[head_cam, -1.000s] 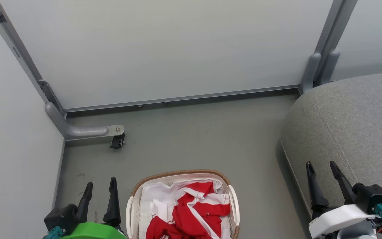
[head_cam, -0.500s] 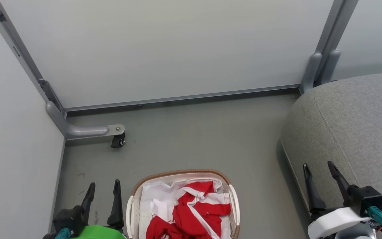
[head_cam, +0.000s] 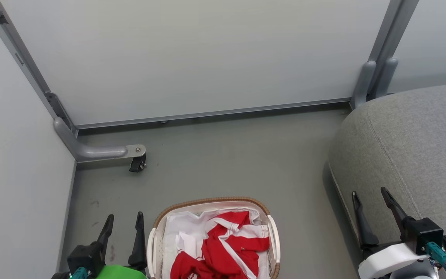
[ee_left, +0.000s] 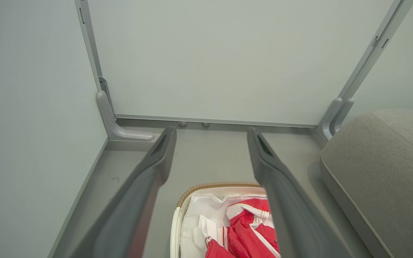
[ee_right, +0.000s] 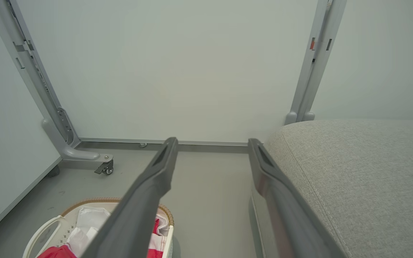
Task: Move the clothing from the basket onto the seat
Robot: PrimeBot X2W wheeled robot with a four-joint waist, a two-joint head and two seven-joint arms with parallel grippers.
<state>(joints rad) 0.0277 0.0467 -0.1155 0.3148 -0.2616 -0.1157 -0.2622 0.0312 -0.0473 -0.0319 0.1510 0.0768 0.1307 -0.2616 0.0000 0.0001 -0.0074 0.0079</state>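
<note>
1. Left gripper [head_cam: 125, 216]: both dark fingers spread apart and empty, held above the grey floor [head_cam: 227, 155].
2. Clothing [head_cam: 223, 252]: red fabric with white stripes and trim, crumpled inside the basket [head_cam: 207, 201]. It lies just to the right of the left gripper, beside and a little behind its fingertips, and well to the left of the right gripper [head_cam: 369, 192]. Neither gripper touches it.
3. Basket: white perforated plastic with a brown woven rim, standing on the floor. It is just beside the left gripper's right finger, between the two grippers but far nearer the left one. It holds the clothing, heaped toward the side facing the right gripper. It also holds a white liner [head_cam: 180, 232], exposed on the side nearest the left gripper.
4. Right gripper: fingers parted with nothing between them. In the head view it shows against the rounded edge of the seat [head_cam: 412, 147]; its height over the cushion cannot be told.
5. Seat: large grey upholstered cushion with a stitched seam, extending ahead and to the right of the right gripper, well apart from the left gripper.
6. Caster [head_cam: 137, 166]: on a grey frame foot, ahead of the left gripper's fingertips.
</note>
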